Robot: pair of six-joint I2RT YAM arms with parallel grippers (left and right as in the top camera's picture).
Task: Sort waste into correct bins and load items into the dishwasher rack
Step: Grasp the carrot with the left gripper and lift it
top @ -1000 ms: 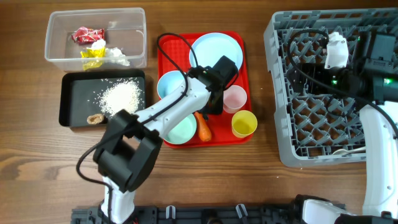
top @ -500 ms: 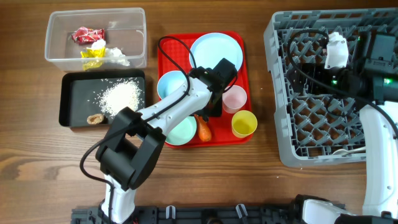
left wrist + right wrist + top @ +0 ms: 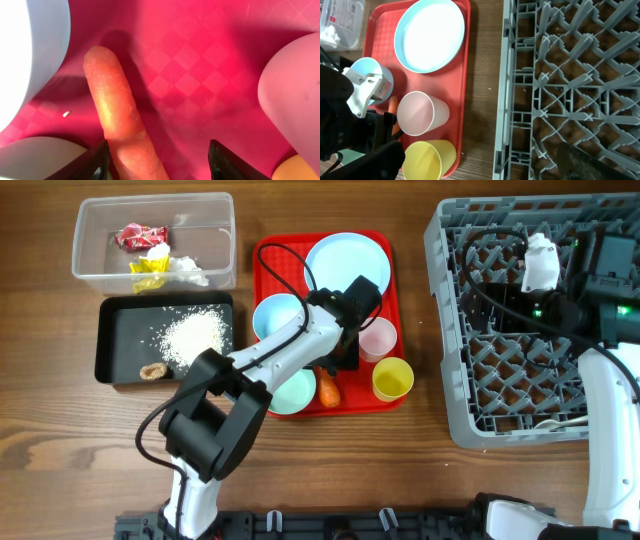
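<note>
Two robot arms share a wooden bench [image 3: 60,460]. A grey dishwasher rack [image 3: 440,330] fills its right side, and the right end effector [image 3: 538,275] hangs above the pegs with its fingers spread wide and nothing between them. At centre sits a flat red tray [image 3: 395,300] carrying a light-blue plate [image 3: 348,265], a blue bowl [image 3: 275,315], a pale green bowl [image 3: 295,390], a pink cup [image 3: 378,337] and a yellow cup [image 3: 393,378]. To the left, a clear tub [image 3: 90,275] holds red and yellow wrappers [image 3: 135,238] and white tissue [image 3: 185,270]. Just in front of it, a black tray [image 3: 115,340] holds a heap of rice [image 3: 195,335] and a brown lump [image 3: 152,370].

The carrot [image 3: 117,115] lies flat on the red tray between the pale green bowl and the yellow cup. Its long axis runs roughly front to back along the tray. In the left wrist view its rounded tip points away from the fingers and leans slightly left. The left end effector [image 3: 162,162] straddles the carrot's thicker end with its fingers apart, one just beside the carrot, the other well clear of it. A single rice grain [image 3: 66,113] rests on the tray near the carrot.
</note>
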